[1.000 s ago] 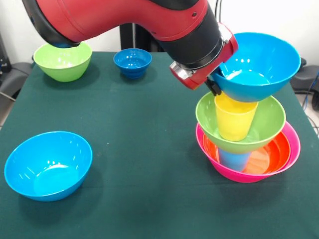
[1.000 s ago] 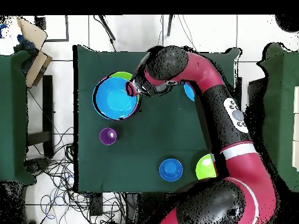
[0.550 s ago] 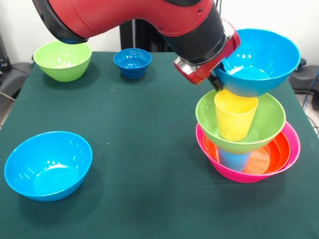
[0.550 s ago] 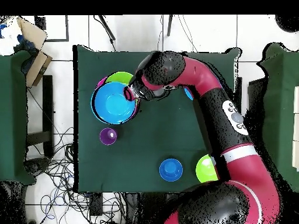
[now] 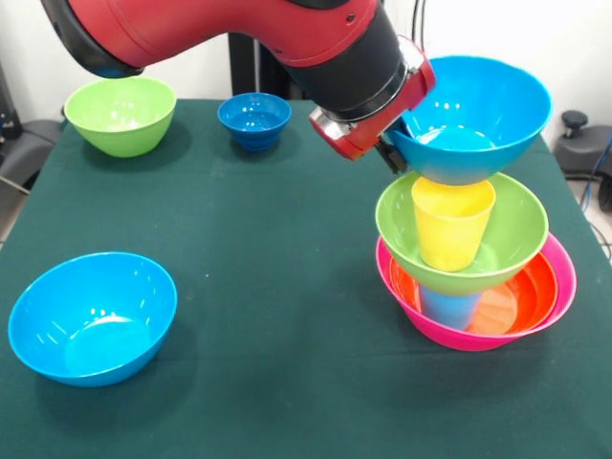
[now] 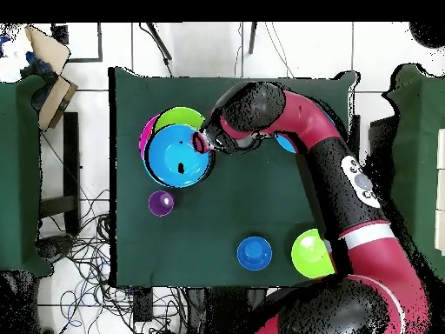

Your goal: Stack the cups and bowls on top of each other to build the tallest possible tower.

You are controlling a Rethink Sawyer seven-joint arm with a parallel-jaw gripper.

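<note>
One dark green tablecloth [image 5: 287,287], tiled floor [image 6: 78,261], tangled cables [image 6: 87,278]

A table [image 5: 287,249] covered with a dark green cloth [image 6: 243,217] is seen in both views. In the overhead view, a tiled pale floor [image 6: 87,296] is shown around it, and a tangle of dark cables [image 6: 78,252] is spread over the floor at the table's left side. A cardboard box [image 6: 48,65] is seen near the upper left corner. More green-covered tables are found at the left edge [image 6: 17,174] and the right edge [image 6: 426,156].
</note>
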